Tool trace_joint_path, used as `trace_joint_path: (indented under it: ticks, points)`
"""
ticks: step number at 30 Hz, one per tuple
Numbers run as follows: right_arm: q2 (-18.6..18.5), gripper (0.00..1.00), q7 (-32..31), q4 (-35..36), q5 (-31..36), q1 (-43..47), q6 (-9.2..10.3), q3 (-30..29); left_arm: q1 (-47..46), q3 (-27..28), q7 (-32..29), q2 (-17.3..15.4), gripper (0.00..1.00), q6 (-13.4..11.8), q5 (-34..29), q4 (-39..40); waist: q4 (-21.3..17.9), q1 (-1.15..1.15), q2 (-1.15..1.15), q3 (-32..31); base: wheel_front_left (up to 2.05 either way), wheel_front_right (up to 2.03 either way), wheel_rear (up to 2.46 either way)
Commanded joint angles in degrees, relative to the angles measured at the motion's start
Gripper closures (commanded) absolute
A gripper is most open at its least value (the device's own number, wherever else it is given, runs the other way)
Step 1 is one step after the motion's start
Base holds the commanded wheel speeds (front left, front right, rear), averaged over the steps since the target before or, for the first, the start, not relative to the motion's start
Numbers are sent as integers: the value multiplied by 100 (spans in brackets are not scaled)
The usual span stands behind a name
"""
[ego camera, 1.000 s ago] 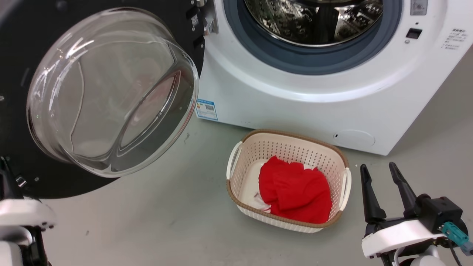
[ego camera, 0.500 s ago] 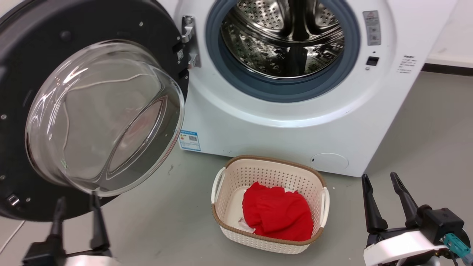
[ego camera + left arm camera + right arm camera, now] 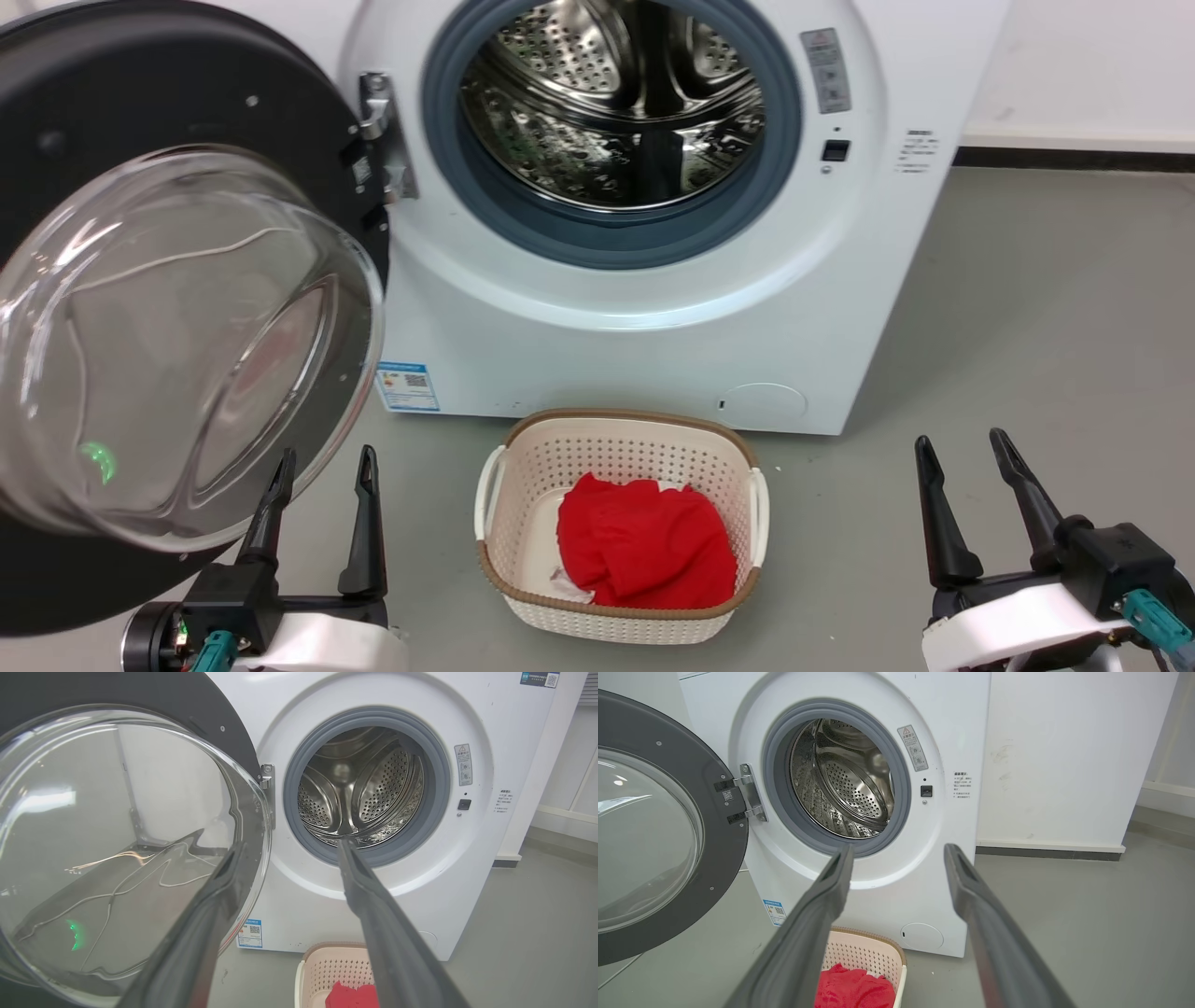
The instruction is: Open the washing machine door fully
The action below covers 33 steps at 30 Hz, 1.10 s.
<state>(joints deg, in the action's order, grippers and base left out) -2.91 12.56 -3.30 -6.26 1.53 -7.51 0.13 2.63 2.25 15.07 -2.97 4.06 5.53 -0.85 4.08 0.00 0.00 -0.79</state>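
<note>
The white washing machine (image 3: 653, 345) (image 3: 467, 868) (image 3: 952, 728) faces me with its steel drum (image 3: 616, 103) exposed. Its washing machine door (image 3: 140, 112) (image 3: 140, 690) (image 3: 714, 858), a black disc with a bulging glass bowl (image 3: 177, 345), hangs swung far out to the left on its hinge (image 3: 378, 140). My left gripper (image 3: 324, 455) is open at the lower left, just below and in front of the bowl, touching nothing. At the lower right my right gripper (image 3: 962, 441) is open too, holding nothing, over bare floor.
A cream perforated basket (image 3: 495, 485) (image 3: 892, 956) with a red cloth (image 3: 644, 551) stands on the grey floor in front of the machine, between my grippers. A white wall with dark skirting (image 3: 1074, 159) runs to the machine's right.
The head camera has tilted up and turned, so the machine, door and basket shifted left and down. My left gripper has moved right, to below the door's bowl. The right gripper has moved a little up and across.
</note>
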Motion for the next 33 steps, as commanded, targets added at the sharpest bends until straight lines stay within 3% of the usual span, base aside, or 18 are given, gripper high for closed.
trace_joint_path:
  ticks: [1, 9, 26, 27, 33]
  points:
    - [7, 0, -20, 42, 31, 80, 4, -28, -57, -19, 12, -1, 0, 29, -45, -33, -127, 0, 0, -23, 0, 0, 0]
    - [8, 0, -83, 98, 85, 153, 3, -9, -80, -42, 12, -5, 0, 78, -129, -98, -362, 0, 0, -19, 0, 0, 0]
    - [8, 0, -77, 40, 17, 85, 4, -38, -165, 11, 12, -56, 0, 113, -243, -174, -390, 0, 0, 0, 0, 0, 0]
    - [-1, 100, -83, 33, 59, 109, 0, -30, -123, 0, 0, -32, 100, 127, -221, -184, -391, 0, 0, 0, 0, 0, 0]
    - [-14, 100, -143, -86, -453, 126, 0, -14, -184, 99, -193, -8, 100, 144, 255, -434, -392, 0, 0, 4, 0, 0, 0]
